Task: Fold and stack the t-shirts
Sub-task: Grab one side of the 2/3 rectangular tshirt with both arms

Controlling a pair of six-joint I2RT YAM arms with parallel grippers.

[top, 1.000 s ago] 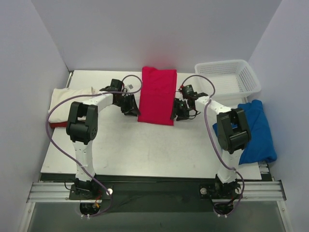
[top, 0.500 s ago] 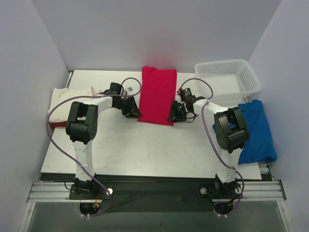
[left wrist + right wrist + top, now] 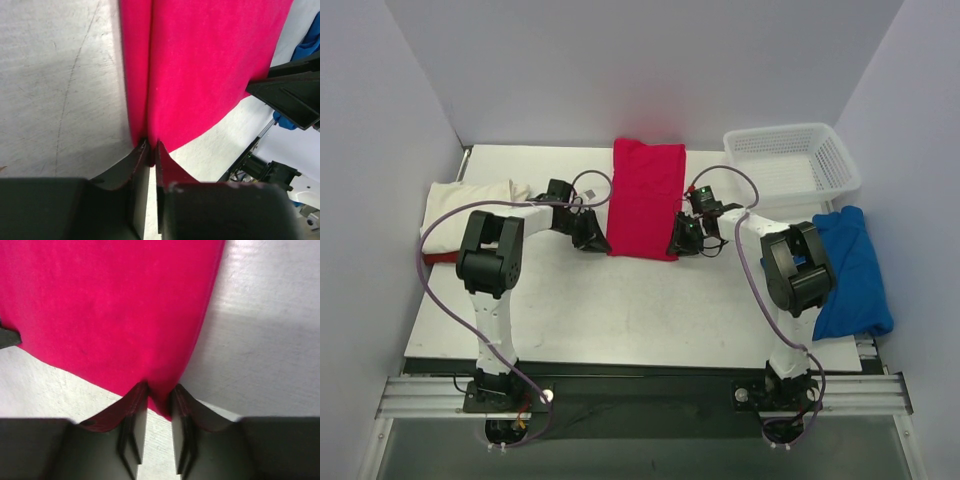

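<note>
On the counter point(image 3: 620, 300), left jaws and right jaws each sit clamped on a near corner of the folded red t-shirt point(image 3: 645, 200).

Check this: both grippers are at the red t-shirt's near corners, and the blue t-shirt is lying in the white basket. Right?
No. The top view shows the blue t-shirt on the table beside the white basket, not in it. The left gripper and right gripper are at the red t-shirt's near corners.
</note>
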